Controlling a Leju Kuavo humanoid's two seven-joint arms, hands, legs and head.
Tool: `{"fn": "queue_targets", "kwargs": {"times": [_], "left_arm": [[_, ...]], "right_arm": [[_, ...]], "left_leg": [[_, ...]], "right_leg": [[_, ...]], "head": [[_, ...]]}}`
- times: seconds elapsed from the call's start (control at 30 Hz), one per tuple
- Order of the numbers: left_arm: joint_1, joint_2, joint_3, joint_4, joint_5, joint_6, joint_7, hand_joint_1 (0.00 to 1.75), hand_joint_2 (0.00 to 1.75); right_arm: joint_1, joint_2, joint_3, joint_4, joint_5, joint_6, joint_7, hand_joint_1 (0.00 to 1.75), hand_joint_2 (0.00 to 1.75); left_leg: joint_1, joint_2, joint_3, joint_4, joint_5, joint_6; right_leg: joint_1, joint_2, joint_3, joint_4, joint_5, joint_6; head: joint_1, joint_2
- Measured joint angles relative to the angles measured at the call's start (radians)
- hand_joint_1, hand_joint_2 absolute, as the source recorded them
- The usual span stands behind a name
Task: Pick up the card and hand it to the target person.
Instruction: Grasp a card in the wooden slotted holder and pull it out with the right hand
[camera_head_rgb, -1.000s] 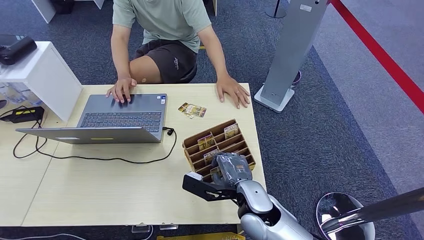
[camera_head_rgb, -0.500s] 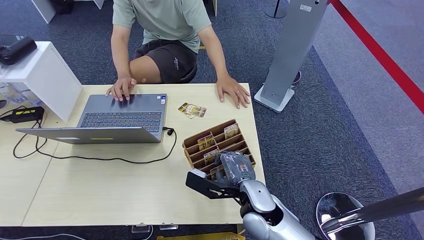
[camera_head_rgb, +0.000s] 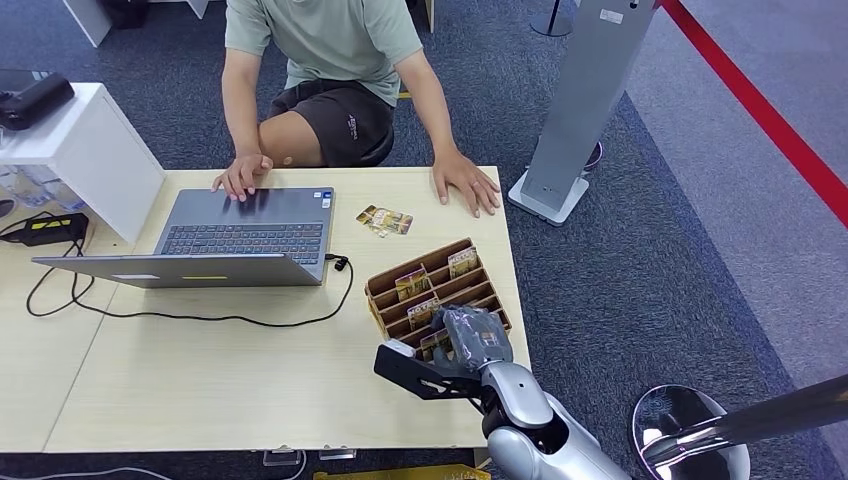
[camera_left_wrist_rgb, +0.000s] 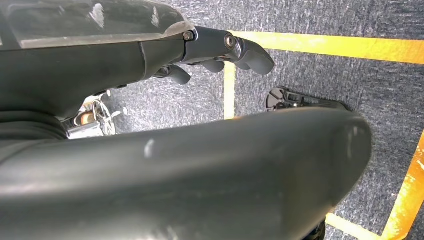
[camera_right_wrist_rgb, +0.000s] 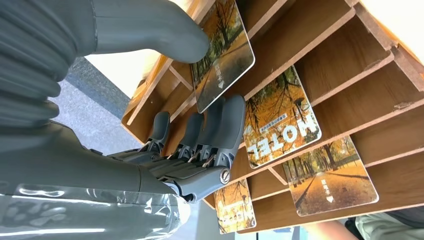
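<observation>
At the five o'clock corner of the pale wooden surface (camera_head_rgb: 200, 380), the right robot hand (camera_head_rgb: 470, 335) is reaching into the brown slotted wooden card rack (camera_head_rgb: 385, 283). In the right wrist view its thick grey thumb (camera_right_wrist_rgb: 150, 27) lies on the picture face of a glossy autumn-tree hotel key card (camera_right_wrist_rgb: 222, 52) while the darker fingers (camera_right_wrist_rgb: 227, 125) curl in behind it, so it looks pinched, though I cannot tell how firmly. That card stands on edge in a near slot, leaning on the divider, its long axis running up out of the slot and its printed face toward the thumb.

Risks, as I judge them: a slick card could slip from a shallow pinch, or catch on the divider and drag the light rack along. Neighbouring cards could get nudged.

The left robot hand (camera_left_wrist_rgb: 220, 55) hangs over the floor, fingers loosely curled, holding nothing.
</observation>
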Motion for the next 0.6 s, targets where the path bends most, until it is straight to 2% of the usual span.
{"fn": "queue_targets", "kwargs": {"times": [0.3, 0.5, 0.6], "left_arm": [[0.0, 0.0, 0.0, 0.0, 0.0, -0.001, 0.0, 0.0, 0.0], [0.0, 0.0, 0.0, 0.0, -0.006, -0.001, 0.0, 0.0, 0.0], [0.0, 0.0, 0.0, 0.0, -0.008, -0.001, 0.0, 0.0, 0.0]], "right_arm": [[0.011, 0.0, -0.005, 0.0, -0.006, 0.002, -0.002, 1.06, 1.75], [0.015, 0.0, -0.015, 0.0, -0.005, 0.002, -0.002, 1.34, 1.75], [0.019, 0.0, -0.019, 0.0, -0.005, 0.002, -0.003, 1.53, 1.75]], "left_leg": [[0.0, 0.0, 0.0, 0.0, 0.0, 0.0], [0.0, 0.0, 0.0, 0.0, 0.0, 0.0], [0.0, 0.0, 0.0, 0.0, 0.0, 0.0]], "right_leg": [[0.0, 0.0, 0.0, 0.0, 0.0, 0.0], [0.0, 0.0, 0.0, 0.0, 0.0, 0.0], [0.0, 0.0, 0.0, 0.0, 0.0, 0.0]], "head": [[0.0, 0.0], [0.0, 0.0], [0.0, 0.0]]}}
